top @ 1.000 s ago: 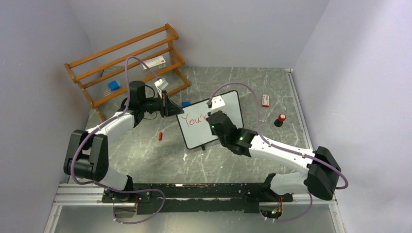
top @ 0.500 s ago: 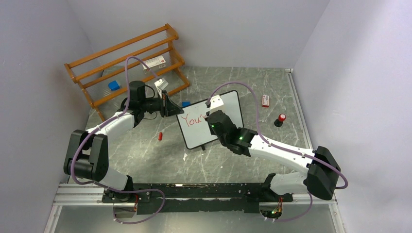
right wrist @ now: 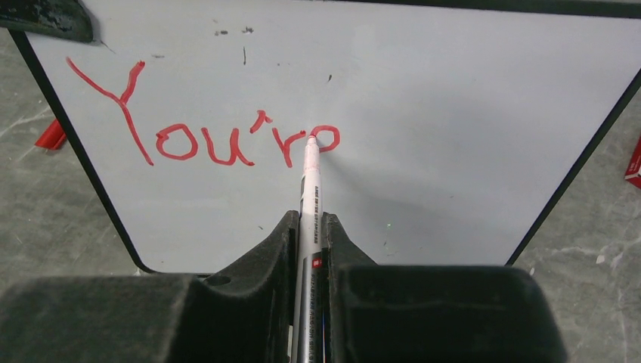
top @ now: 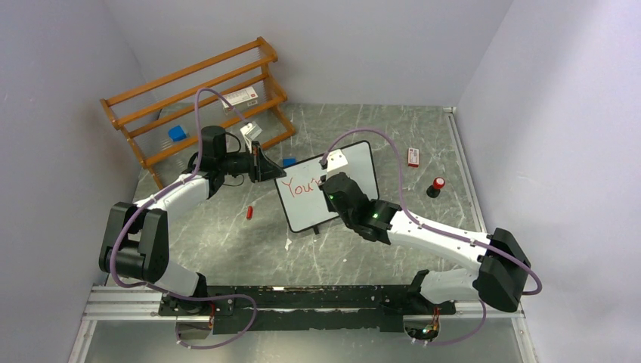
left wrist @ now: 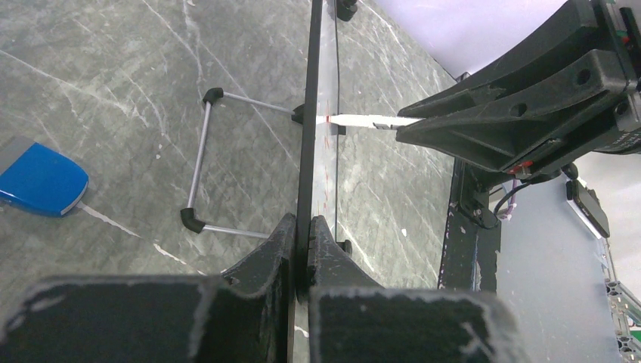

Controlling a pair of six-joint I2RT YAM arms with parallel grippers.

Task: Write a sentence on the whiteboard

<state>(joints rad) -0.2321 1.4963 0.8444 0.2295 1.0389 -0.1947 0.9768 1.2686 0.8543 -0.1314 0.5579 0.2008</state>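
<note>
rack [top: 184, 72]: behind my left claw [left wrist: 304, 227], well apart; a blue block [top: 177, 133] and a white-and-red box [top: 242, 95] appear to sit on its rails.
whiteboard [right wrist: 453, 113]: propped upright, writing face directly ahead of my right claw [right wrist: 310, 219].
left claw: closed tight on the board's edge at a top corner, steadying it.
right claw: closed on the marker [right wrist: 311, 181], which points straight ahead.
sentence [right wrist: 227, 159]: red "You'r" plus a loop; the marker tip touches that loop.
step in hand: first word unfinished, I judge. Light, even pressure, small strokes on the baseline, firm left clamp so the board does not tip.
</note>
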